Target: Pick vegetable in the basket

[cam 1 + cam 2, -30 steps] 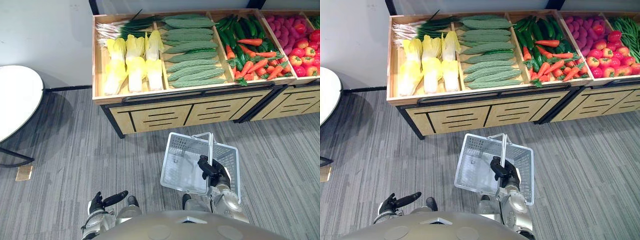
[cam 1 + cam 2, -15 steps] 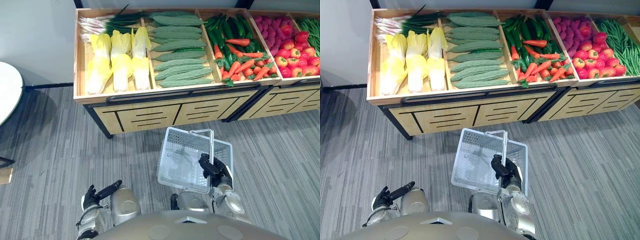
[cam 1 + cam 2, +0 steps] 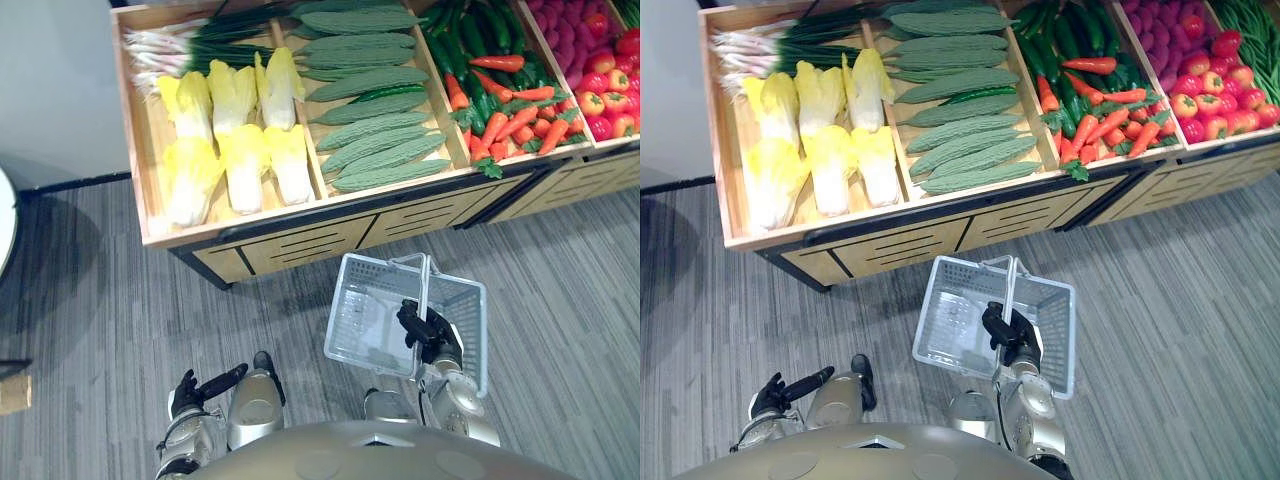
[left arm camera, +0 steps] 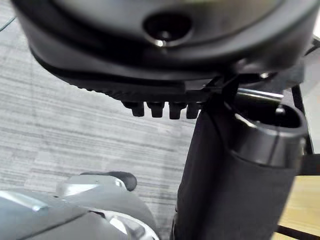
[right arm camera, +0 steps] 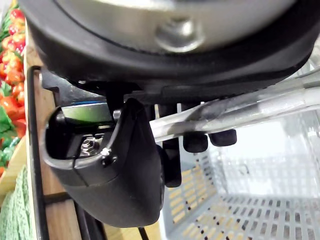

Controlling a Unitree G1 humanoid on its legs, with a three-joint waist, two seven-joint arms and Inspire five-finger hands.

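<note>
Now the left eye view has swung since a second ago: the wooden stand (image 3: 300, 235) sits tilted and larger. The right hand (image 3: 428, 335) still curls round the handle (image 3: 425, 285) of the white basket (image 3: 362, 318), which hangs just before the stand. The left hand (image 3: 195, 388) hangs low, loosely straight and holding nothing. The stand's left bin holds spring onions (image 3: 190, 50) and pale cabbages (image 3: 235, 140). The next holds bumpy green gourds (image 3: 375, 110), then come cucumbers (image 3: 480, 40) behind carrots (image 3: 510, 115).

In the right eye view, red apples (image 3: 1210, 100) and green beans (image 3: 1250, 25) lie in further bins.

The left wrist view shows grey floor (image 4: 75, 130) past relaxed fingertips.

In the right wrist view the fingers (image 5: 195, 142) hook over the handle, with the basket's perforated bottom visible beyond.
</note>
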